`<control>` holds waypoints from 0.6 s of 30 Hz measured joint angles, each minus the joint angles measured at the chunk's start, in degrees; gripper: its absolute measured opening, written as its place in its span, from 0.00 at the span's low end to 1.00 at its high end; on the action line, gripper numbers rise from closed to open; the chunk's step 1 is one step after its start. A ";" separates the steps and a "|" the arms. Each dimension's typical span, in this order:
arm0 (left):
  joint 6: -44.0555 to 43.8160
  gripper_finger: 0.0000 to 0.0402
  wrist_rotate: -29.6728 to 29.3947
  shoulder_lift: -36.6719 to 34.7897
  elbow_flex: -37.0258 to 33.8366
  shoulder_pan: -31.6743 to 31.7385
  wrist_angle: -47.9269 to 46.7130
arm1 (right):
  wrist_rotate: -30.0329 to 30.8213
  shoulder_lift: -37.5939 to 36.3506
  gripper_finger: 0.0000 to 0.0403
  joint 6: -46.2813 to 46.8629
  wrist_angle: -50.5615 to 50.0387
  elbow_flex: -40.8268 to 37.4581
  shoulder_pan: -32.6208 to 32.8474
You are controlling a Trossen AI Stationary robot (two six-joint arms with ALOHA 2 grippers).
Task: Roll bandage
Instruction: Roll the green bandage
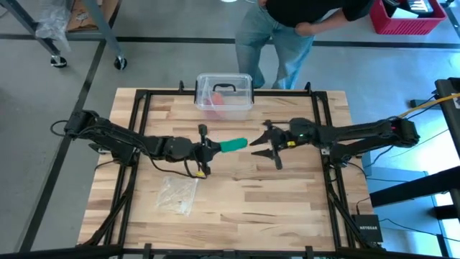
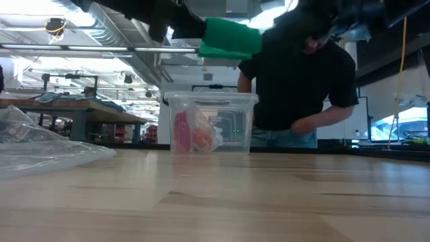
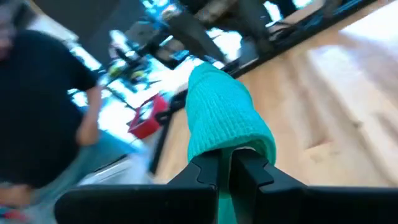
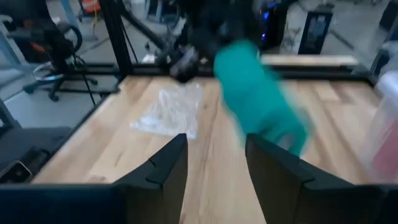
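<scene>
The green bandage (image 1: 233, 144) is a short, thick bundle held in the air over the table's middle. In the low view the bandage (image 2: 228, 37) hangs well above the tabletop. My left gripper (image 1: 209, 150) comes from the table's left and is shut on its near end. My right gripper (image 1: 257, 146) stands open just to the right of the bandage's free end, with nothing between its fingers. In the right wrist view the bandage (image 4: 261, 102) shows ahead of the open fingers (image 4: 163, 167). My left gripper pinches the bandage's left end (image 3: 227, 146) between its two fingers (image 3: 208, 171). The fingers come nearly level from the table's left and lie along the bundle. The bandage sticks out past the fingertips toward the table's right, lifted clear of the table.
A clear plastic box (image 1: 224, 92) with a black handle stands at the far edge, behind the grippers. A clear plastic wrapper (image 1: 177, 193) lies on the wood near the left arm. A person (image 1: 287, 32) stands beyond the far edge. Bare wood (image 1: 273, 208) lies at the near right.
</scene>
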 joint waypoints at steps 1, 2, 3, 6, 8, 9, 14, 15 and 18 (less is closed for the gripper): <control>-1.05 0.02 1.44 0.55 0.00 0.09 -0.05 | 0.04 -1.79 0.41 0.00 -0.85 0.00 0.00; -1.44 0.02 2.41 1.47 0.00 0.12 -0.14 | 0.60 -3.34 0.41 0.00 -1.40 0.01 0.00; -1.54 0.02 2.76 2.47 0.00 0.12 -0.09 | 1.76 -4.51 0.41 -0.04 -1.55 0.01 0.00; -1.08 0.02 3.20 5.32 0.00 -0.07 1.19 | 4.89 -6.05 0.41 -0.57 -2.79 0.03 -0.02; -0.19 0.02 3.46 7.09 0.01 -0.48 1.82 | 7.82 -5.99 0.41 -3.16 -3.39 0.03 -0.04; 0.92 0.02 3.46 8.11 -0.02 -0.76 2.44 | 9.92 -5.93 0.41 -4.51 -3.41 0.03 -0.03; 9.80 0.02 3.53 10.80 0.71 -2.68 7.06 | 11.99 -0.23 0.41 -4.57 -0.89 0.05 -0.09; 11.11 0.02 3.53 11.08 0.86 -2.92 7.22 | 9.36 1.50 0.41 -4.03 0.04 0.03 -0.09; 13.18 0.02 3.39 11.37 0.90 -3.35 6.54 | 2.94 5.69 0.41 -1.31 1.89 0.03 0.04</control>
